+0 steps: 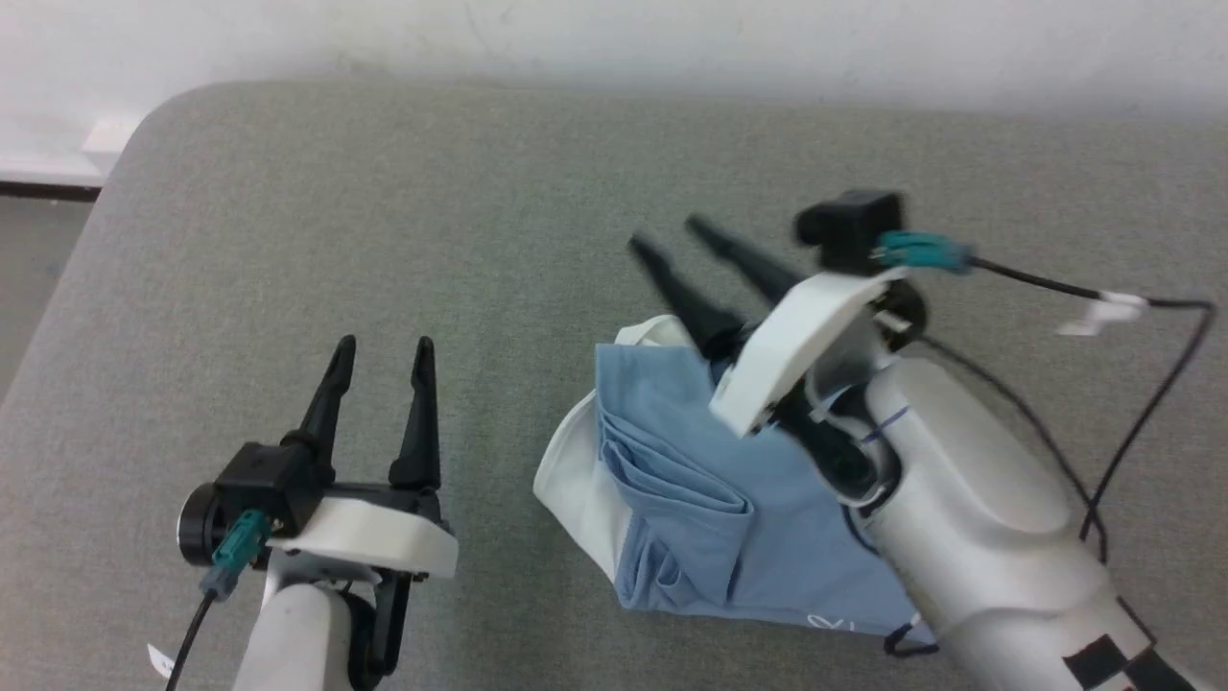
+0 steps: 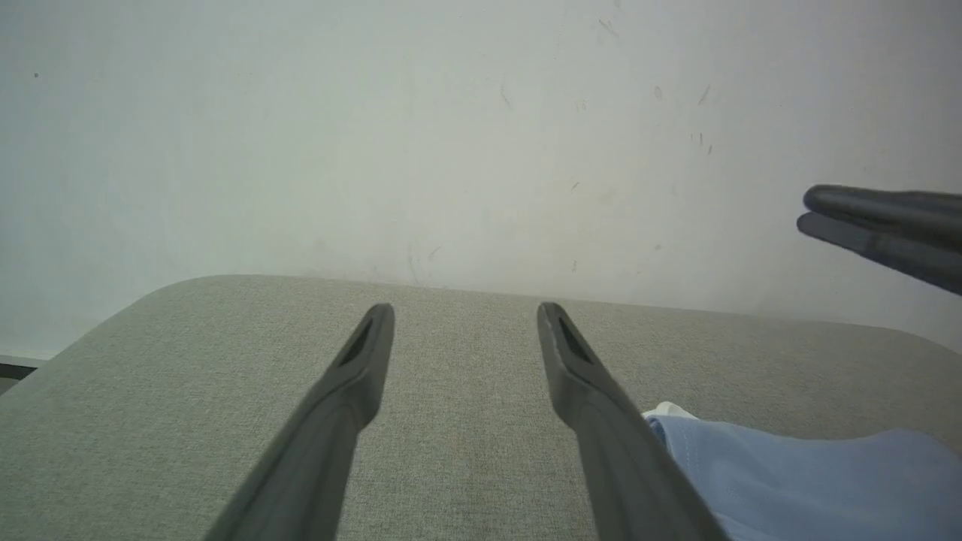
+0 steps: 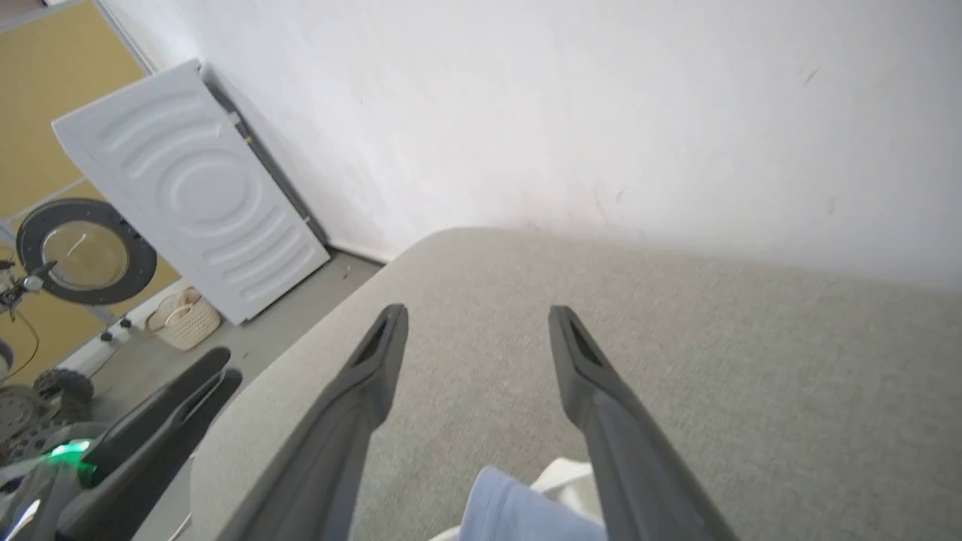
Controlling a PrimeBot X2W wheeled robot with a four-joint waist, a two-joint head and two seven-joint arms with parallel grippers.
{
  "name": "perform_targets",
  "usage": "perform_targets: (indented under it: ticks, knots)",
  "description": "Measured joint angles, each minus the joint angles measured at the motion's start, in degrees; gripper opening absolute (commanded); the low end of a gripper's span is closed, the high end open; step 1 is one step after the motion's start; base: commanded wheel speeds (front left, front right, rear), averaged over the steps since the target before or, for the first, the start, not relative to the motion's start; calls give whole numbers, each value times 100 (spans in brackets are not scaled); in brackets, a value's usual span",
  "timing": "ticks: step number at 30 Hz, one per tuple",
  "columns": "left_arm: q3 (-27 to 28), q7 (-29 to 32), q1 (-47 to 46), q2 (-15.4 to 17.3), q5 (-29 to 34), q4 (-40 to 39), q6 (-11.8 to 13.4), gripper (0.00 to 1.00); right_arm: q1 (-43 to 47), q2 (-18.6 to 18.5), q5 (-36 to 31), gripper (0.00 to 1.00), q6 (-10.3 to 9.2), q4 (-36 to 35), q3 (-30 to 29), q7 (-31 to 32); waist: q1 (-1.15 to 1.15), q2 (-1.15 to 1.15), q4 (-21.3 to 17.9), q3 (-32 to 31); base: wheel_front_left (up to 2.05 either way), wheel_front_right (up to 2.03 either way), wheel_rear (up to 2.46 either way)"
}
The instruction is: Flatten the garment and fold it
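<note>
The garment [image 1: 700, 509], light blue with a white collar, lies folded into a compact bundle on the grey table [image 1: 480, 240], its small white logo near the front edge. My right gripper [image 1: 672, 235] hovers above the bundle's far end, open, nothing between its fingers. In the right wrist view the right gripper [image 3: 477, 312] points past the garment [image 3: 518, 511] toward the wall. My left gripper [image 1: 384, 345] rests open to the left of the bundle, apart from it. In the left wrist view the left gripper [image 2: 466, 308] is empty, with the garment [image 2: 789, 473] at lower right.
The table's rounded far-left corner [image 1: 163, 115] meets a white wall. A black cable [image 1: 1142, 384] loops off my right wrist. Beyond the table's left edge stand a white washing machine [image 3: 188, 188] and a small basket [image 3: 184, 319] on the floor.
</note>
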Motion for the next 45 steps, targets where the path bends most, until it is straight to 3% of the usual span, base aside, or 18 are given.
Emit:
perform_targets:
  ticks: [3,6,12,17,24,27,28,32,42,43,44,45]
  knots:
    - [64,0,114,-1,13,-56,1,100,116,5,-535,100,0,-189,-712,-728,0,0,-98,-78,0,0,0]
    - [130,0,185,-3,19,-116,2,100,559,3,-1305,100,0,-445,-1588,-1038,0,0,-204,-151,0,0,0]
    - [190,0,195,-8,25,-191,1,100,1748,-22,-2366,100,0,-1246,-3054,-801,0,0,-389,-266,0,0,0]
    - [180,0,208,-10,25,-231,1,100,2335,-27,-2669,100,0,-1592,-3502,-398,-1,0,-446,-324,0,0,0]
    - [175,0,226,-10,15,-238,0,100,2893,-23,-2702,100,0,-1744,-3587,314,-1,0,-422,-355,0,0,0]
    - [165,0,257,-11,-4,-234,2,100,3005,-24,-2262,100,0,-1500,-3433,1067,0,0,-390,-342,0,0,0]
    - [165,0,257,-11,-4,-234,2,100,3005,-24,-2262,100,0,-1500,-3433,1067,0,0,-390,-342,0,0,0]
    - [136,0,279,-11,-38,-232,32,100,3008,-14,-1399,100,0,-1091,-3285,1846,0,0,-355,-329,0,0,0]
    - [113,0,280,-12,-80,-214,32,100,2525,-46,-532,100,1,-77,-2929,2558,0,0,-275,-306,0,0,0]
    - [113,0,280,-12,-80,-214,32,100,2466,-49,-504,89,1,-33,-2861,2572,0,0,-267,-299,0,0,0]
    - [112,0,280,-12,-80,-214,32,100,2414,-52,-488,40,1,19,-2810,2574,0,0,-260,-293,0,0,0]
    - [111,0,280,-12,-81,-215,32,100,2375,-51,-470,27,0,63,-2763,2575,0,0,-255,-287,0,0,0]
